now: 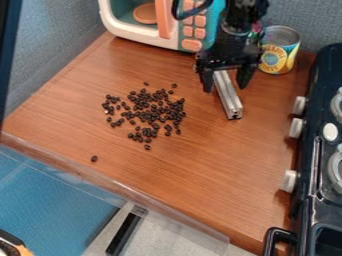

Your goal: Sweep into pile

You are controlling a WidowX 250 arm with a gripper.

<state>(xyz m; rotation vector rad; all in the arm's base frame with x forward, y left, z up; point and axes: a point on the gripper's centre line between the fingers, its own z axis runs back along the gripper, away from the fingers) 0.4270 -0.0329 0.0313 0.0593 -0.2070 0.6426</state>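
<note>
1. Stray bean (94, 158): lay near the edge of the counter (214, 165); a wide stroke might have driven it off.
2. Bean scatter (153, 114): lay loose, left of the metal bar (229, 99); too brisk a sweep could have spread it.
3. Pincer (226, 88): stood with fingers apart, astride the bar; uneven closure might have let the bar twist and miss beans.
4. Can (279, 50): stood just right; a swing that way could have toppled it.
</note>
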